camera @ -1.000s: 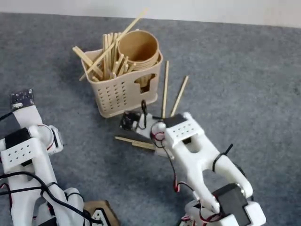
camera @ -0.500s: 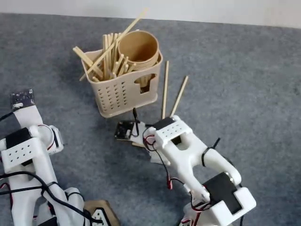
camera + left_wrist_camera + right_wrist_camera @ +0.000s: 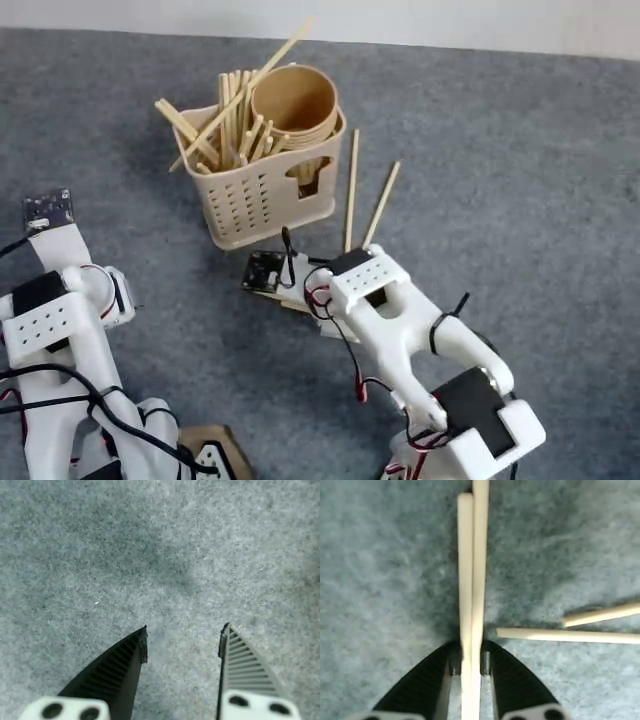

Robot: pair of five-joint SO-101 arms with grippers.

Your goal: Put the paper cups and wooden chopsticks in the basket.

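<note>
Pincers differ: the right gripper [image 3: 468, 660] clamps a chopstick pair [image 3: 472, 570] low on the carpet [image 3: 520, 150] at the basket's [image 3: 255, 200] 6 o'clock; the left gripper [image 3: 182, 640], at its 8 o'clock, gapes over bare carpet. Paper cups [image 3: 295, 100] stand stacked inside the basket among other sticks [image 3: 225, 120]. Two loose chopsticks [image 3: 351, 190] lie at its 3 o'clock.

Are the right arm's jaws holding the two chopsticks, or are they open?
Shut on them. The right gripper has its jaws pressed against both sides of the pair of chopsticks.
</note>
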